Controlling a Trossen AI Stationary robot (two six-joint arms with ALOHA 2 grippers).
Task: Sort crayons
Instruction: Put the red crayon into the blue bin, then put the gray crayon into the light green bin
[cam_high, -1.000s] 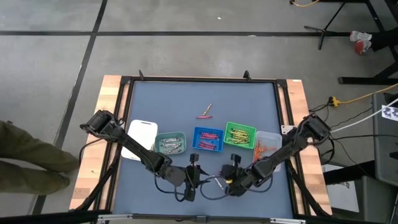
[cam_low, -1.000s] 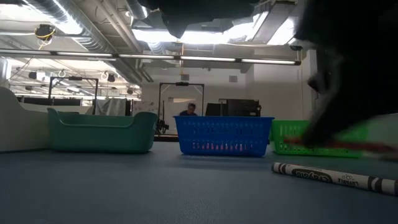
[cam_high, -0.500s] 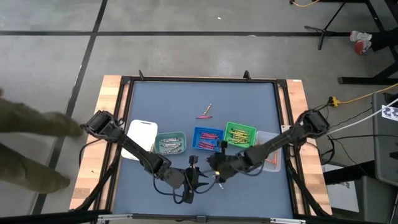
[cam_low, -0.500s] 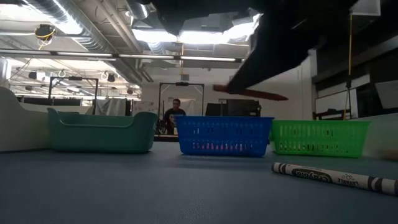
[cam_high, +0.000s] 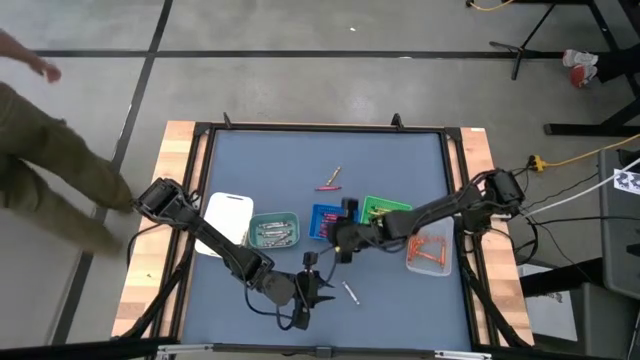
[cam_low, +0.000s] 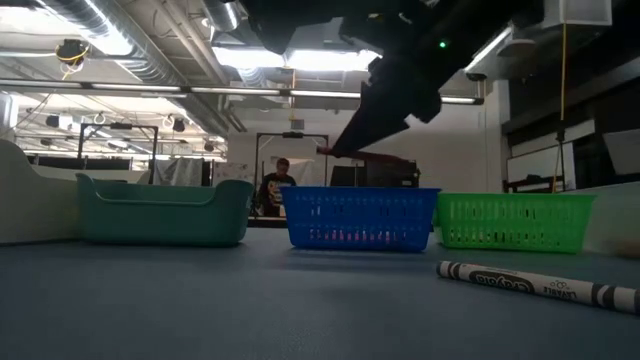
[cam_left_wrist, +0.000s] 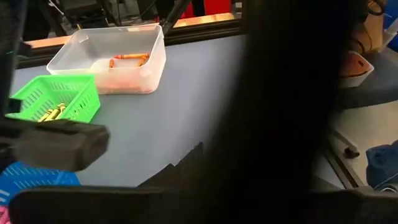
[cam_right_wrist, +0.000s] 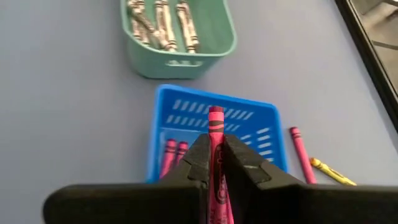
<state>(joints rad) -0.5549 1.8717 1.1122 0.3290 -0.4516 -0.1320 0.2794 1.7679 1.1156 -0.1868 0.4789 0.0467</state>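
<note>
Pinching a pink crayon (cam_right_wrist: 216, 163) between closed fingers (cam_right_wrist: 196, 163), the right gripper (cam_right_wrist: 216, 177) hangs over the blue tray (cam_right_wrist: 180, 112), where other pink crayons (cam_right_wrist: 172, 154) already lie. This looks like the drop step: the next move likely calls for a slight lowering over the blue tray and a release. Beyond the blue tray, two loose crayons (cam_high: 330, 180) wait on the mat. Before it, the left gripper (cam_high: 318, 288) idles with fingers apart, just beside a grey crayon (cam_high: 350, 292).
</note>
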